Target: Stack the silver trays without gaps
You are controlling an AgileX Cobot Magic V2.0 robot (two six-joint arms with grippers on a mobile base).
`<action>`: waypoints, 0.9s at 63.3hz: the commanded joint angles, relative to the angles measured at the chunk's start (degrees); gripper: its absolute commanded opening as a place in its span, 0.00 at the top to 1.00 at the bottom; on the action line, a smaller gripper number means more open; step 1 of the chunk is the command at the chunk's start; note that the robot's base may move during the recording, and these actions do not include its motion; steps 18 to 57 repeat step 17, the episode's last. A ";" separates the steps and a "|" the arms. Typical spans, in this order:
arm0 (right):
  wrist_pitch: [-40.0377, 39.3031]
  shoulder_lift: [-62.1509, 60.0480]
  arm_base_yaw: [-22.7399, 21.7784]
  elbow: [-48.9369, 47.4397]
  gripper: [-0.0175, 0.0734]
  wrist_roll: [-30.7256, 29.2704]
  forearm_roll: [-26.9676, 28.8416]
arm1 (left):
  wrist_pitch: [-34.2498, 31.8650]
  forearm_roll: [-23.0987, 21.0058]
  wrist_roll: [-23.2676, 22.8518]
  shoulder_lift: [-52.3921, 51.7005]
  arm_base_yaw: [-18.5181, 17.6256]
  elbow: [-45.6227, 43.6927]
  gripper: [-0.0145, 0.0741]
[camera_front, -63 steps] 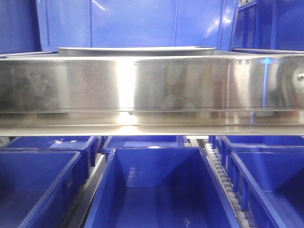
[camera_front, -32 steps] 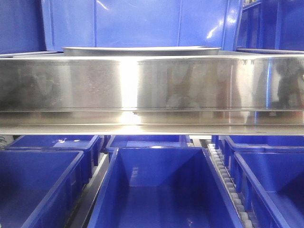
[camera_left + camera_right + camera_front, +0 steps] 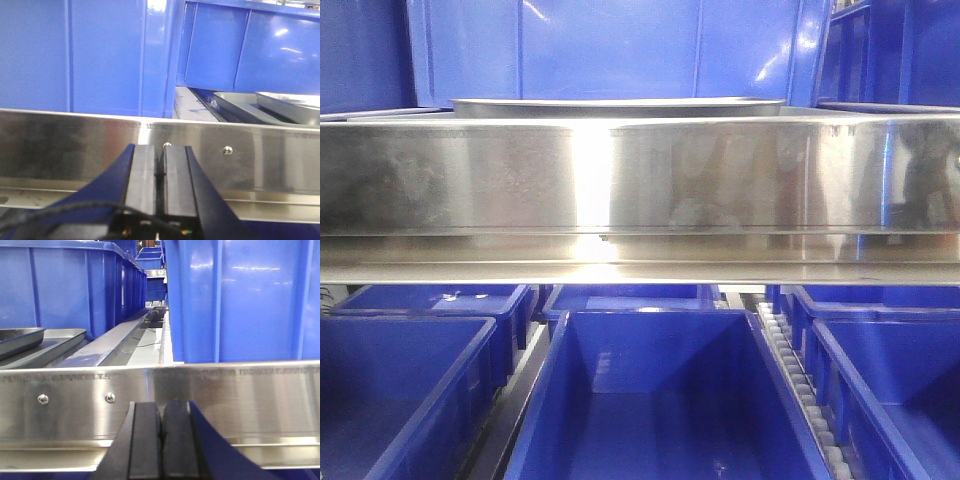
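The silver trays [image 3: 617,105] are sitting on the upper shelf, just behind the long steel shelf rail [image 3: 640,180], with only their rolled rims peeking above it in the front view. In the left wrist view two of them are showing at the right edge, the upper tray [image 3: 295,104] lying tilted inside the lower tray [image 3: 240,107], so their rims are not lining up. The right wrist view is catching the same pair at its far left, one rim [image 3: 17,340] resting above the other [image 3: 55,345].

Tall blue bins [image 3: 610,50] are standing behind and beside the trays on that shelf. Below the rail, more open blue bins [image 3: 665,400] are sitting in rows, with a white roller track [image 3: 800,390] running between two of them.

The left gripper [image 3: 160,172] is hanging in front of the rail with its two black fingers [image 3: 142,180] pressed almost together, only a thin slit between them, and pinching nothing. The right gripper [image 3: 161,440] is likewise facing the rail, its fingers [image 3: 144,440] pressed together and gripping nothing. Whether either gripper is touching the rail cannot be told.
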 commanded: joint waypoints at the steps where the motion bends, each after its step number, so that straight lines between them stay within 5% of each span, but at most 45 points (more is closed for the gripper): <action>1: -5.59 -1.13 -0.26 0.02 0.79 -0.48 -0.06 | -5.06 -0.41 0.09 -1.99 0.17 -0.19 0.89; 57: -5.59 -1.13 -0.26 0.02 0.79 -0.48 -0.06 | -5.06 -0.41 0.09 -1.99 0.17 -0.19 0.89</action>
